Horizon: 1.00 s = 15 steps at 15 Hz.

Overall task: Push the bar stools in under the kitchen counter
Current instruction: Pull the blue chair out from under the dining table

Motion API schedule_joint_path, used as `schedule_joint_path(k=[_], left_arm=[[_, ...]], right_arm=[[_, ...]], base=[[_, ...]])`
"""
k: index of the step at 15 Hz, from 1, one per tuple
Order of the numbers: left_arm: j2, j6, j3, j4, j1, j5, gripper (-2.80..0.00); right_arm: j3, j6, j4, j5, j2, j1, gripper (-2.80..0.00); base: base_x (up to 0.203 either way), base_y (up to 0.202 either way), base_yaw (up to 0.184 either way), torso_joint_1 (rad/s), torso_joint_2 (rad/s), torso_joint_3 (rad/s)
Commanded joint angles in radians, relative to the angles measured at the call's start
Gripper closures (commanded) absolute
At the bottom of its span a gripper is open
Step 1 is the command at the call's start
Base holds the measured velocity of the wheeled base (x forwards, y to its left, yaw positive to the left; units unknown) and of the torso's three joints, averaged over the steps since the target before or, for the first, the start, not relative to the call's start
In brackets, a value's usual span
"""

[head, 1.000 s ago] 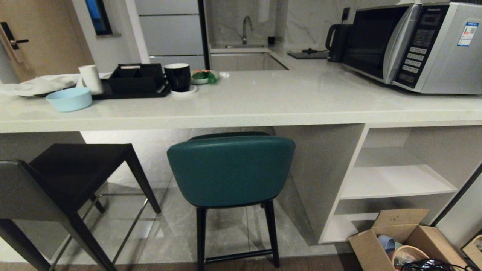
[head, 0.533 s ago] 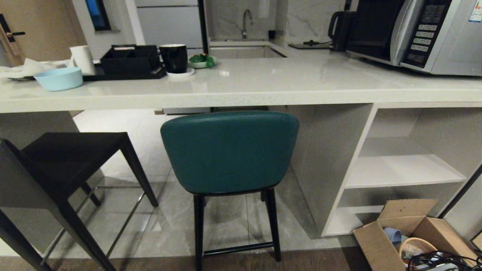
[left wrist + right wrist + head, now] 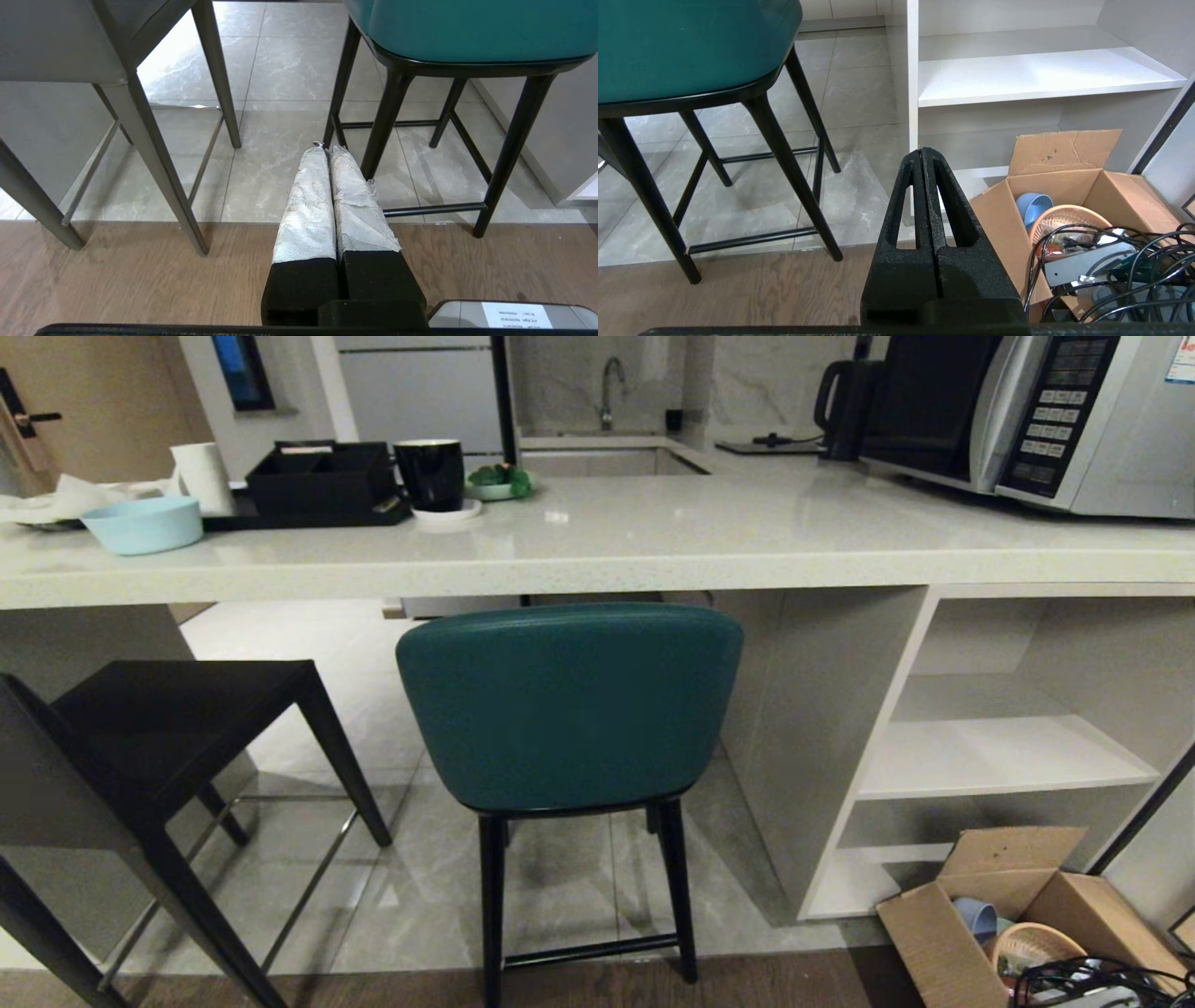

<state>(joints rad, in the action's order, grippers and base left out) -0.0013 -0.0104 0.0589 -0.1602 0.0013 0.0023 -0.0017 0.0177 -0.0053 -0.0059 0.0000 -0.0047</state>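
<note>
The teal bar stool (image 3: pixel 569 705) stands dead ahead, its curved back toward me and its seat just below the front edge of the kitchen counter (image 3: pixel 597 565). The boxy dark grey stool (image 3: pixel 140 747) stands at the left, pulled out from the counter and angled. Neither arm shows in the head view. In the left wrist view my left gripper (image 3: pixel 326 148) is shut and empty, low over the floor between the grey stool (image 3: pixel 70 46) and the teal stool (image 3: pixel 467 32). My right gripper (image 3: pixel 922 151) is shut and empty too, to the right of the teal stool (image 3: pixel 691 46).
White shelf cubbies (image 3: pixel 999 765) sit under the counter's right end. An open cardboard box (image 3: pixel 1018 924) of bowls and cables lies on the floor at lower right. A microwave (image 3: pixel 1046 420), kettle, black mug, black tray and blue bowl (image 3: pixel 142 525) stand on the counter.
The whole head view has shifted: the camera sank, so the countertop looks flatter and the teal stool's back now reaches up to the slab's edge. Stools and grippers have not moved.
</note>
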Motion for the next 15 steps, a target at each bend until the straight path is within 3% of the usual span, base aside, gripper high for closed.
schedule_joint_path(k=[1, 9, 15], left_arm=[[0.0, 0.0, -0.001, -0.002, 0.0, 0.001, 0.0], [-0.002, 0.006, -0.001, -0.001, 0.0, 0.005, 0.0], [0.0, 0.006, -0.001, -0.001, -0.001, 0.004, 0.0]], right_arm=[[0.0, 0.0, -0.001, 0.0, 0.0, 0.0, 0.0], [0.0, -0.001, -0.001, 0.0, 0.001, 0.0, 0.0], [0.0, -0.001, -0.001, 0.0, 0.0, 0.0, 0.0]], base=[[0.0, 0.0, 0.0, 0.0, 0.0, 0.0], [0.0, 0.0, 0.0, 0.0, 0.0, 0.0], [0.175, 0.0, 0.001, 0.003, 0.0, 0.006]])
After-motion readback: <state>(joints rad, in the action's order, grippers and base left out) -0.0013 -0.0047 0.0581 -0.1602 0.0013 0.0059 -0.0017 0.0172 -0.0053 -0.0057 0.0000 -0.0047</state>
